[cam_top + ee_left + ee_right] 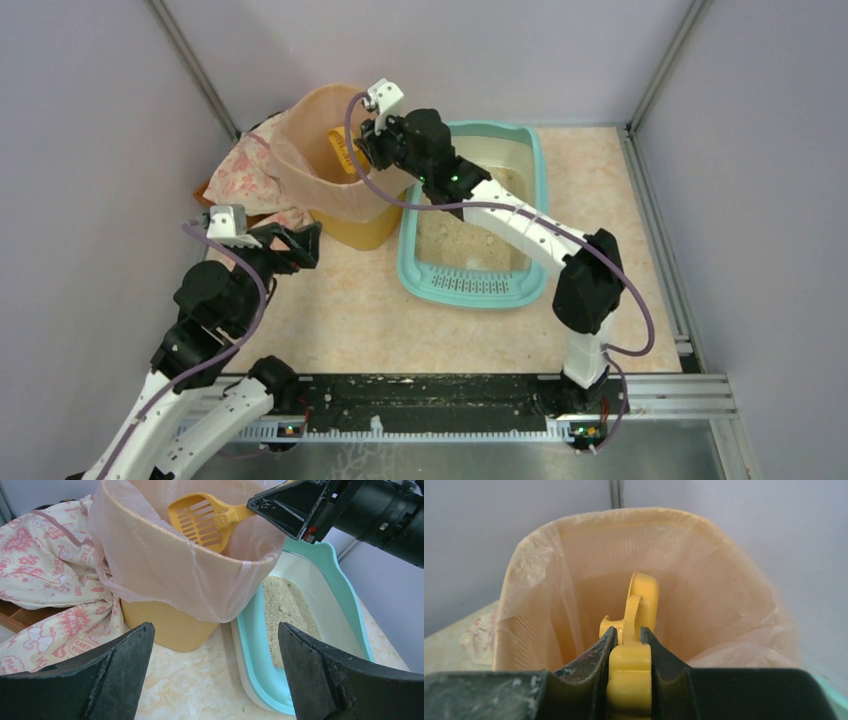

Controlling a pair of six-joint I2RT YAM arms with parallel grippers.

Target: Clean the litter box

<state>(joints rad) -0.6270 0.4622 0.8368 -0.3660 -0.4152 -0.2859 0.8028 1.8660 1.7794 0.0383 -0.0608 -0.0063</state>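
The teal litter box [532,160] lies mid-table with beige litter and a slotted grille at its near end; its rim also shows in the left wrist view [345,595]. My right gripper [362,147] is shut on the handle of a yellow slotted scoop [200,517], holding it over the mouth of the yellow bin with the peach bag liner [330,165]. In the right wrist view the scoop [639,610] stands on edge between my fingers, inside the bag [724,590]. My left gripper [305,243] is open and empty, raised, just left of the bin's base [170,625].
A pink-patterned white cloth [245,170] lies at the back left beside the bin, also in the left wrist view [40,565]. Grey walls with metal rails enclose the marbled table [350,310]. The black base rail [430,405] runs along the near edge.
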